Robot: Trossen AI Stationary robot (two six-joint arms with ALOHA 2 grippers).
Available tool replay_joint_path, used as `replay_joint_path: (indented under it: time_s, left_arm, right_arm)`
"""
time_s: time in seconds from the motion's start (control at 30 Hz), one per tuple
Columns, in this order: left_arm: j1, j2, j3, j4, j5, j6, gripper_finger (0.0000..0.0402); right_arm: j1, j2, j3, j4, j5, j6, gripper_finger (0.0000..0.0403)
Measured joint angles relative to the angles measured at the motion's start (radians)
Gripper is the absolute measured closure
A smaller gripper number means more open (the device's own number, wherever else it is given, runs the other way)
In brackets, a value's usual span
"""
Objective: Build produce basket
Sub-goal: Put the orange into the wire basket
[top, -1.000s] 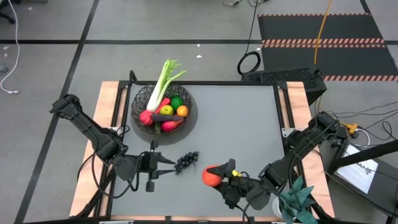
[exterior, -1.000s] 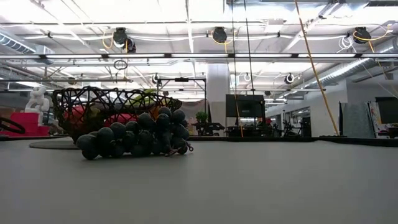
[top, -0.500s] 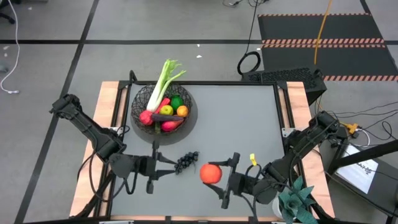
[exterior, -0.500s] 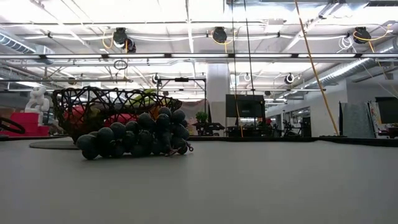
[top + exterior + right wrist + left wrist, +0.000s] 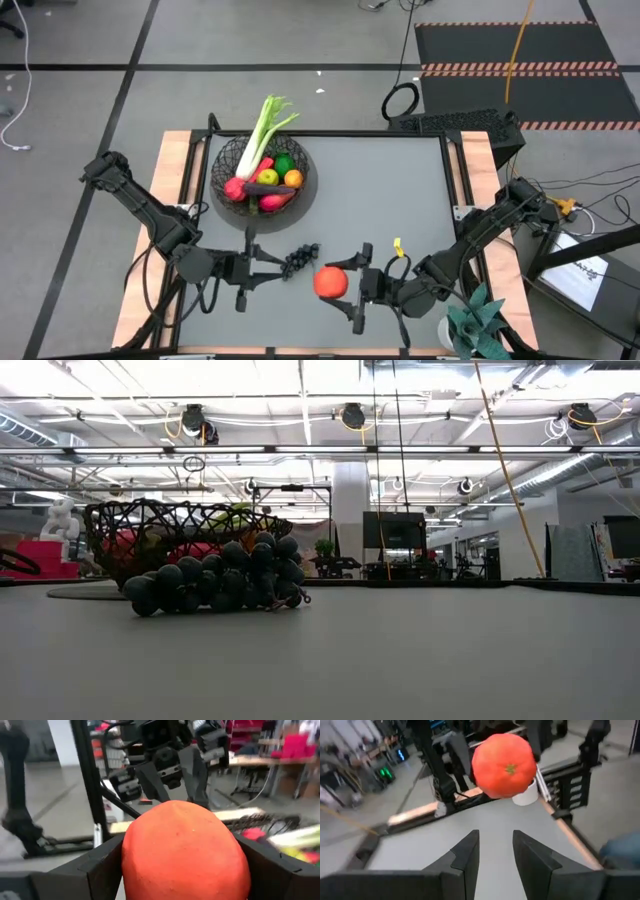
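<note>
Two grippers are raised near the table's front edge. Right gripper (image 5: 345, 284) is clamped on a red-orange round fruit (image 5: 330, 282) at about 6 o'clock. Left gripper (image 5: 272, 266) is slightly open, holding nothing, its tips well higher than the grapes (image 5: 299, 259), which sit on the table. Basket (image 5: 228, 160) with the leek (image 5: 259, 124) and other fruit sits at roughly 11 o'clock.

Floor (image 5: 80, 40): lying grey around the table, dark lines crossing at 10 o'clock.
Mat (image 5: 520, 60): lying black with striped edges at 1 o'clock.
Yellow cable (image 5: 518, 50): running across the mat.
Ceiling lights (image 5: 300, 380): glowing white above pipes.
Column (image 5: 350, 510): standing white mid-room.
Screen (image 5: 392, 528): sitting dark beside the column.
</note>
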Motion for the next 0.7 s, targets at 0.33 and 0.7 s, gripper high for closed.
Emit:
replay_joint_path:
  time_s: [0.33, 0.7]
  left_arm:
    - [0.001, 0.000, 0.000, 0.038, -0.016, -0.357, 0.0273]
    - [0.032, 0.135, -0.001, 0.246, -0.049, -0.438, 0.0100]
  right_arm:
    - [-0.001, 0.000, 0.000, -0.006, 0.007, -0.377, 0.0089]
    - [-0.010, 0.018, 0.000, -0.018, 0.014, -0.701, 0.0089]
